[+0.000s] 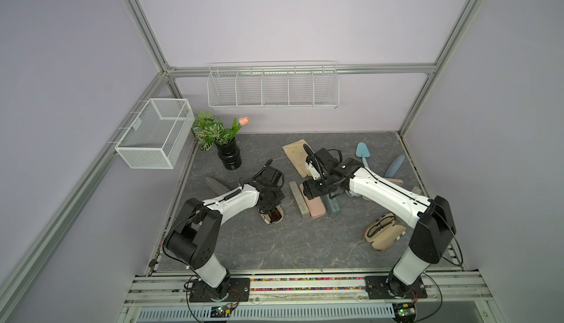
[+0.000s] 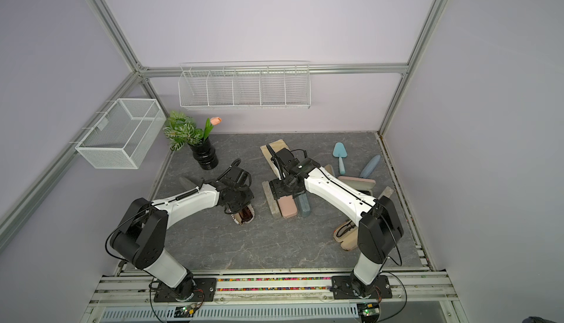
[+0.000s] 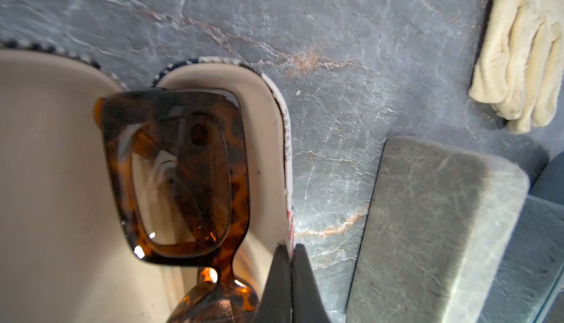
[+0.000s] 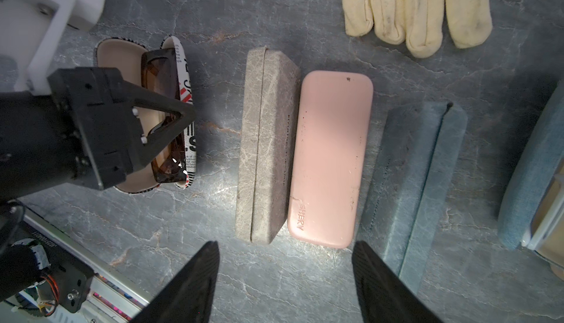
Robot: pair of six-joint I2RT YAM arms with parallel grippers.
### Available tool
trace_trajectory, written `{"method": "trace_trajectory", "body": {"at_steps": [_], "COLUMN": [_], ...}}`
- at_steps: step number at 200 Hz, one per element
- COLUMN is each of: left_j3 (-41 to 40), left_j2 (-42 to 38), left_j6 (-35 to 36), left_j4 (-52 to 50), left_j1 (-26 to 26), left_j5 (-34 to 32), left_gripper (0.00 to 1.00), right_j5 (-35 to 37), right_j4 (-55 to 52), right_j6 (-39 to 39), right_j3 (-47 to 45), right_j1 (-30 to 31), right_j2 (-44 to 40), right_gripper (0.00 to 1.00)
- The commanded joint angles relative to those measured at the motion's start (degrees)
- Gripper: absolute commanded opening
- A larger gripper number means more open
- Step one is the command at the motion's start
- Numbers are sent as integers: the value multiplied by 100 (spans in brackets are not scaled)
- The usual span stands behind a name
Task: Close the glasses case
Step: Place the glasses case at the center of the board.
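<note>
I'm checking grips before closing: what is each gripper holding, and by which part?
The left gripper pinches the open printed case by the rim of the half holding the sunglasses. The right gripper is open, holding nothing.

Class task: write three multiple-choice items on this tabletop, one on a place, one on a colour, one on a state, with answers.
1. The pink case lies: A under the grey case; B between the grey case and the slate-blue case; C on the slate-blue case.
2. The sunglasses are: A brown; B green; C white.
3. The printed case is: A shut; B upside down; C open.
Answers: B, both flank it; A, mottled brown frame and lenses; C, its lining and the sunglasses show.
</note>
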Motion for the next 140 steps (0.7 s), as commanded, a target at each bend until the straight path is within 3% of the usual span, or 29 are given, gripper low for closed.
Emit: {"method": "trace_trajectory", "body": {"at_steps": [1, 39, 92, 140], "left_j3": [236, 359, 446, 667], "left_j2": [128, 166, -5, -367], "left_j6": [97, 117, 102, 190], "left_j4": [105, -4, -168, -471], "left_j1": [-50, -133, -175, -189], "left_j5": [53, 7, -114, -265], "left_gripper": [5, 7, 29, 33], "right_j5": [64, 72, 70, 14], "right_j4": [-140, -115, -105, -114], "right_j6": [89, 78, 124, 121], "right_j3": [-73, -86, -184, -121], "right_j1": [-31, -35, -45, -42], "right_j2": [-147, -169, -307, -462], "right_gripper": [72, 72, 72, 73]}}
